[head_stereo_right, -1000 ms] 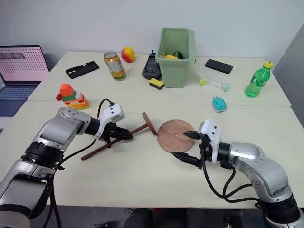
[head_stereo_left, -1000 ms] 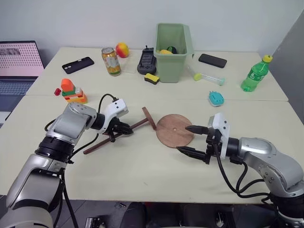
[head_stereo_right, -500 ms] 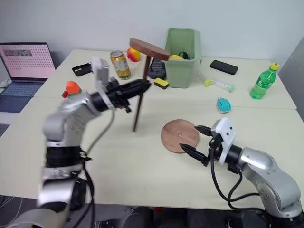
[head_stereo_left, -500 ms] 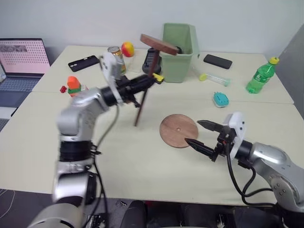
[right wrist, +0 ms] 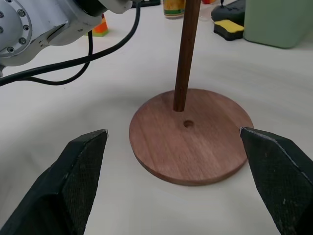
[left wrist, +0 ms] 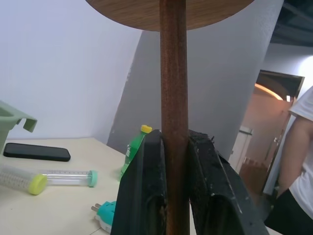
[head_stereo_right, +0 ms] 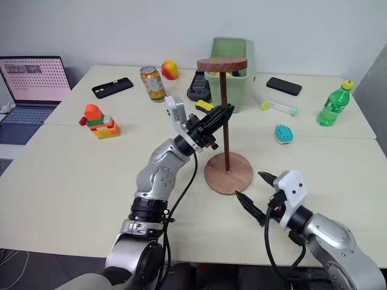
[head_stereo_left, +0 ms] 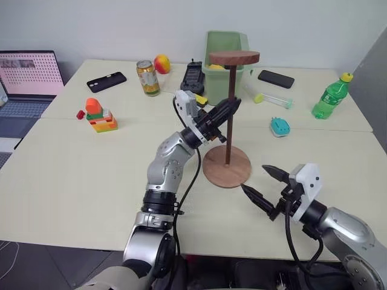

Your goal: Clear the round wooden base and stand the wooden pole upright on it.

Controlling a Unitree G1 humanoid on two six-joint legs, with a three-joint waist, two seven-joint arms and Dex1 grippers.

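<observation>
The left gripper (head_stereo_left: 231, 107) is clamped on the wooden pole (head_stereo_left: 228, 115) partway up its shaft, its two black fingers (left wrist: 146, 196) pressed flat against either side of the rod. The pole is held upright — dark brown, thin, with a reddish-brown disc fixed at its top end, lying level above the gripper. Its lower end hangs just above the round wooden base (right wrist: 193, 134), near the small centre hole rather than in it, as the right wrist view shows. The base is a flat reddish-brown disc lying on the pale counter (head_stereo_left: 78, 175), with nothing on it.

The right gripper (head_stereo_left: 263, 185) hovers low over the counter just beside the base's near edge, its fingers spread wide and holding nothing, pointing toward the base.

Farther back, behind the pole, stands a green bin (head_stereo_right: 239, 78); something yellow shows over its rim, but what it is I cannot tell. Around it on the counter lie a black-and-yellow device (head_stereo_left: 192, 77), a drink can (head_stereo_left: 147, 78), a round red-and-yellow fruit (head_stereo_left: 161, 63), two black phones (head_stereo_left: 106, 81), a clear tube with a green cap (head_stereo_left: 266, 96), a small teal object (head_stereo_left: 277, 126) and a green bottle (head_stereo_left: 328, 95). A stack of toy bricks (head_stereo_left: 97, 115) stands to the left, with a laptop (head_stereo_left: 27, 81) beyond the counter's edge.
</observation>
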